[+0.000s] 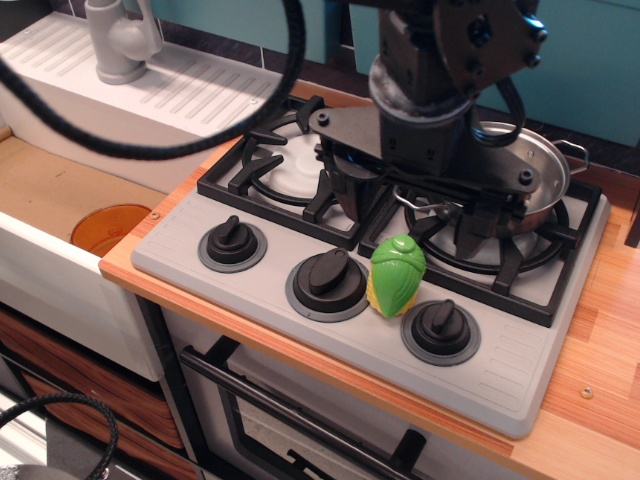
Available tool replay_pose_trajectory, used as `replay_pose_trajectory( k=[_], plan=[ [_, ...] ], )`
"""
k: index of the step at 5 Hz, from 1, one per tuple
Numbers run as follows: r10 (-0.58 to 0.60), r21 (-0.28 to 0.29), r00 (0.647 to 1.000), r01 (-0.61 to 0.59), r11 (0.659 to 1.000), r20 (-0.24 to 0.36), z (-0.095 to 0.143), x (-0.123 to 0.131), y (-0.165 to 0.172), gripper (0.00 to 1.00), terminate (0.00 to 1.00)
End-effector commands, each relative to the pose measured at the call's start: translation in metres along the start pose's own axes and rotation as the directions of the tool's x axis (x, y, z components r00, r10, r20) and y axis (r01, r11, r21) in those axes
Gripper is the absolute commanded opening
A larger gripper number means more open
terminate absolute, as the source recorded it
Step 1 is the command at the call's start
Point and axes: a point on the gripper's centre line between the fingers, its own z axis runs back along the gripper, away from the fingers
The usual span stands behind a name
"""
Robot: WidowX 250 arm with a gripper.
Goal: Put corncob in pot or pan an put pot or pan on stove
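The corncob, green husk over a yellow base, stands on the grey stove front panel between the middle knob and the right knob. The shiny steel pot sits on the right burner grate, with one loop handle at the far right and another showing under my arm. My gripper hangs low over the gap between the two burners, just left of the pot and behind the corncob. Its two dark fingers stand apart and hold nothing.
The left burner is bare. A white sink unit with a faucet lies at the far left, with an orange dish in the basin below. A black cable loops across the top. Wooden counter runs along the right.
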Motion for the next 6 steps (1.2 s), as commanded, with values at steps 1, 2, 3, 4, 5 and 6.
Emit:
replay_pose_trajectory(
  k=[1,2,3,4,5,6],
  plan=[
    [0.0,0.0,1.0,0.0,1.0,0.0,0.0,0.0,0.0,1.0,0.0],
    [-0.003,-0.017,0.999,0.004,1.0,0.042,-0.02,0.003,-0.001,1.0,0.0],
    [-0.006,-0.036,0.997,0.009,0.999,0.081,-0.039,0.005,-0.004,1.0,0.0],
    [-0.006,-0.04,0.994,0.011,0.999,0.112,-0.05,0.005,-0.005,1.0,0.0],
    [-0.011,-0.032,0.991,0.016,0.999,0.137,-0.058,0.005,-0.003,1.0,0.0],
    [-0.016,-0.026,0.984,0.021,0.999,0.176,-0.067,0.004,-0.001,1.0,0.0]
  ],
)
